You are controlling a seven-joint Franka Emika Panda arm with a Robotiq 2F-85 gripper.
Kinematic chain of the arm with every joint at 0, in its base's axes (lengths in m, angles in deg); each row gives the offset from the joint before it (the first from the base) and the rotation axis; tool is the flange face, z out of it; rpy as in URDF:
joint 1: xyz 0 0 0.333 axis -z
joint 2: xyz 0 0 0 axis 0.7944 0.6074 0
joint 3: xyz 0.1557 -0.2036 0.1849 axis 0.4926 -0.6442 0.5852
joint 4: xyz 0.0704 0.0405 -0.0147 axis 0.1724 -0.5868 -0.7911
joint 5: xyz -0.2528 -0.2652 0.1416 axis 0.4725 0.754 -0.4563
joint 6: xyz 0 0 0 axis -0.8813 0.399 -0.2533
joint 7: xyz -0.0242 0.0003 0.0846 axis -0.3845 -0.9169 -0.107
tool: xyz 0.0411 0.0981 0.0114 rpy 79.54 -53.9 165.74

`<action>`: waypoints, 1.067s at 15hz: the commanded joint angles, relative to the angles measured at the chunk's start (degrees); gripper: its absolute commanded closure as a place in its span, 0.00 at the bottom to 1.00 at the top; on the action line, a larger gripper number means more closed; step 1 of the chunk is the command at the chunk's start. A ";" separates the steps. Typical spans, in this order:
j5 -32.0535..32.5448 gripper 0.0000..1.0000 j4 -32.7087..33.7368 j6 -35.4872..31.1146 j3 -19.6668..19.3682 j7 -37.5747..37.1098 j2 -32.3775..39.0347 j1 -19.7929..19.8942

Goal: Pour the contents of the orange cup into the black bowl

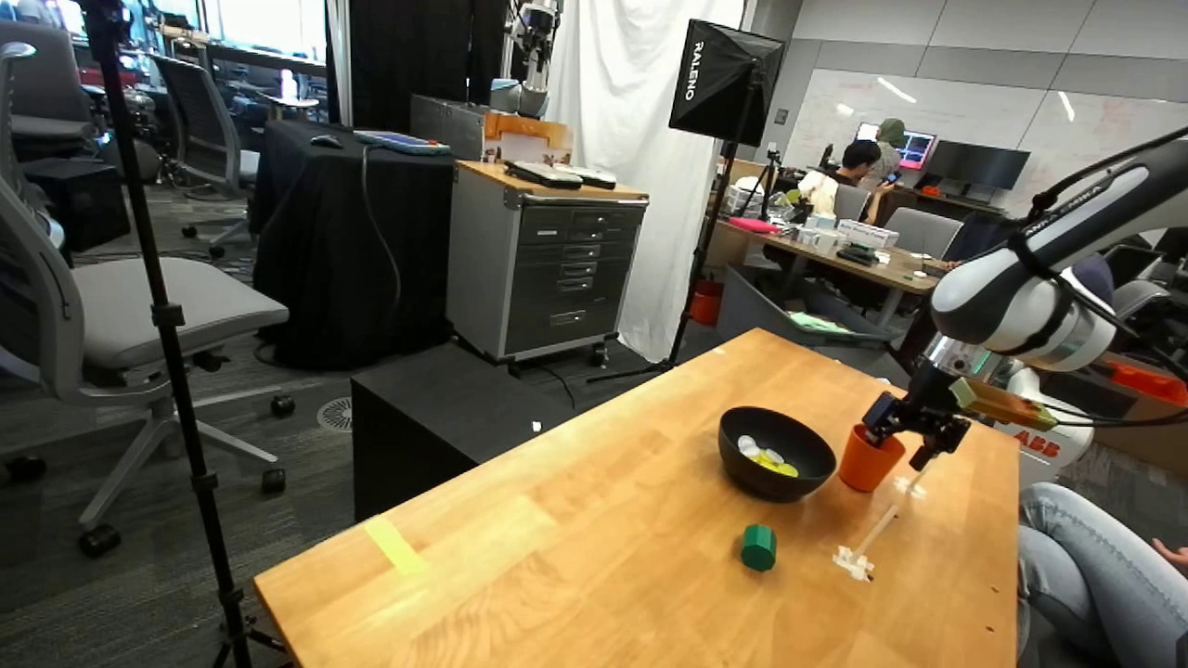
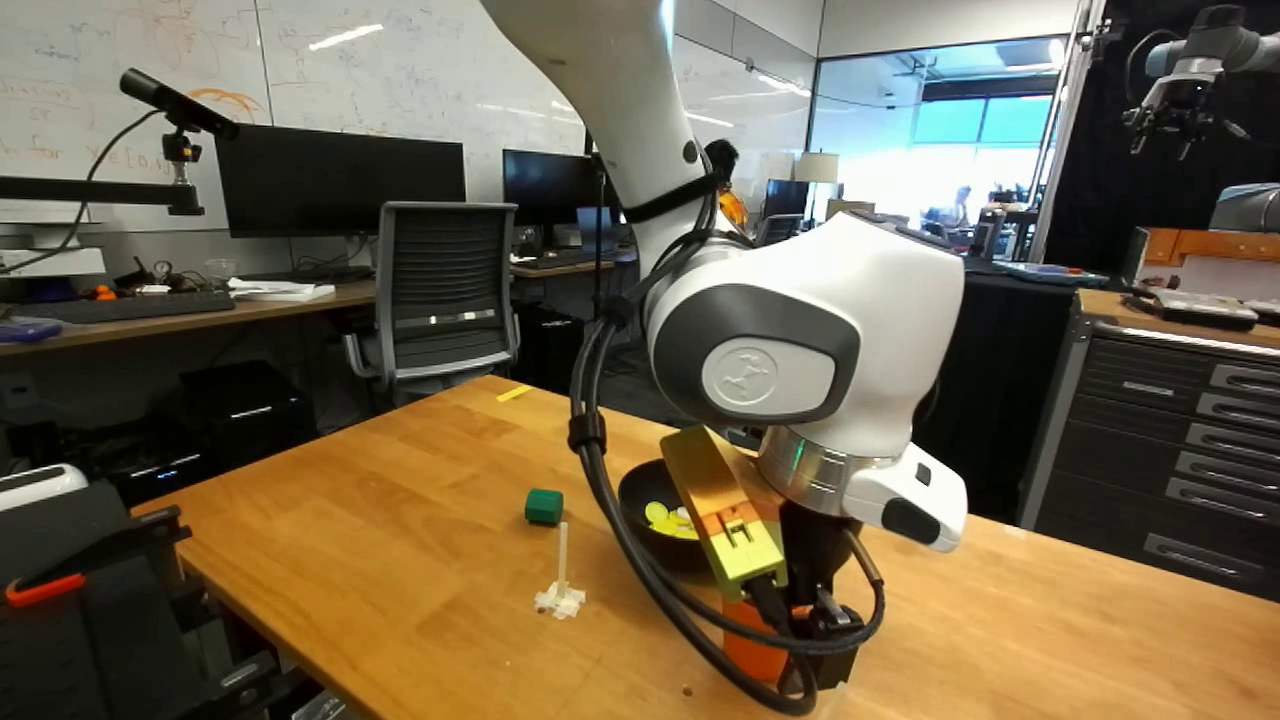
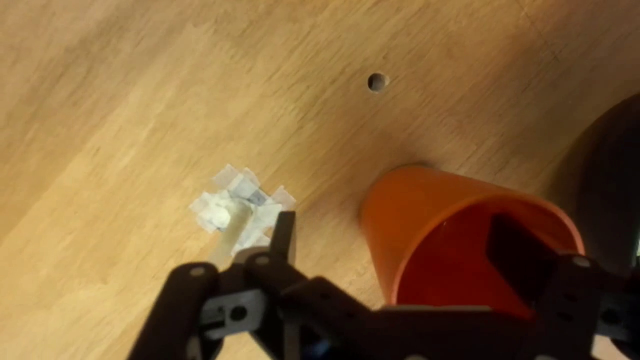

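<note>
The orange cup [image 1: 871, 467] stands upright on the table; it also shows in an exterior view [image 2: 752, 655], partly behind cables, and in the wrist view [image 3: 407, 205]. The visible part of its inside holds no pieces. My gripper [image 1: 897, 445] is open with its fingers apart. In the wrist view [image 3: 395, 227] one finger is inside the cup, the other outside, apart from the wall. The black bowl [image 1: 763, 480] stands close beside the cup, partly hidden by the arm in an exterior view [image 2: 636, 492]. The contents, white and yellow pieces [image 1: 766, 456], lie in the bowl.
A green block [image 1: 759, 547] lies on the wooden table [image 1: 557, 547] near the bowl. Thin sticks [image 1: 875, 533] are taped to the table near the cup; one stands upright in an exterior view [image 2: 562, 555]. A person's jeans-clad leg [image 1: 1067, 557] is beside the table edge.
</note>
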 commanded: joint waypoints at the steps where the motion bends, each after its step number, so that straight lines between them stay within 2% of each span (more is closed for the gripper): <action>1: -3.00 0.00 -3.92 0.44 2.65 6.68 -4.54 3.81; 9: -6.89 0.00 -14.18 0.70 7.73 26.91 -13.60 12.45; 11: -3.06 0.00 -16.01 1.91 5.39 29.24 -14.91 11.06; 16: 11.59 0.00 -16.35 10.67 -2.50 26.81 -15.23 4.37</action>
